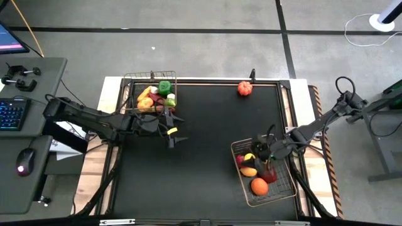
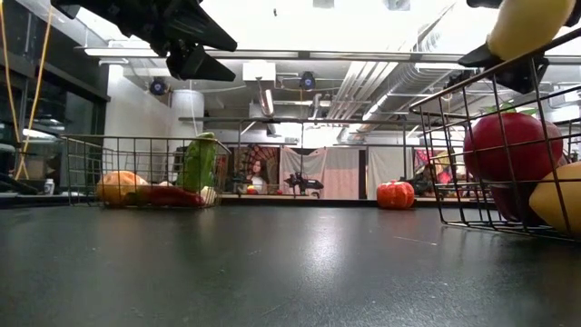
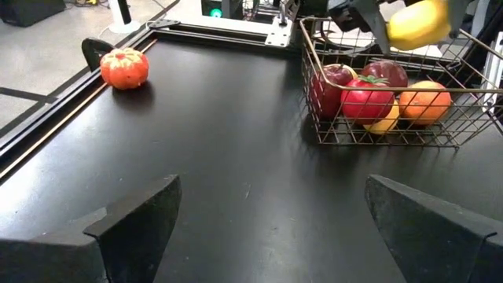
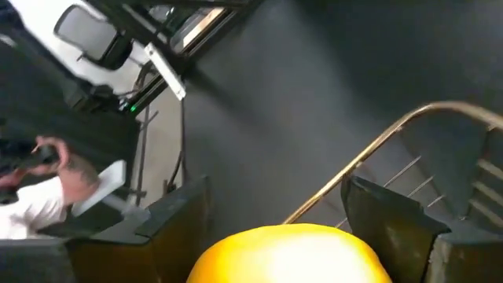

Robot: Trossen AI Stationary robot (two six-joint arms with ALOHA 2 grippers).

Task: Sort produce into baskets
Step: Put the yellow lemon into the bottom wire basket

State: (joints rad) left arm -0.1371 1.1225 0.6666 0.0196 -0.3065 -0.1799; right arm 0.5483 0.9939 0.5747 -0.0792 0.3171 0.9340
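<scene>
High view, left to right, with the black table mat [image 1: 201,144] as landmark: the silvery basket [image 1: 149,93] sits at the mat's far left corner, holding a green pepper [image 1: 164,86], orange and yellow pieces and something white, too crowded to tell apart. Just beside it the left gripper [image 1: 173,137] hangs over the mat, fingers spread wide and empty. A lone red-orange tomato-like piece [image 1: 245,88] lies at the mat's far edge. At the near right corner, the copper-rimmed basket [image 1: 262,176] holds red apples [image 3: 365,96], an orange [image 1: 259,186] and a partly hidden yellow piece. Above its rim the right gripper [image 1: 262,150] pinches a lemon [image 3: 418,22], which shows between the fingertips in the wrist view.
</scene>
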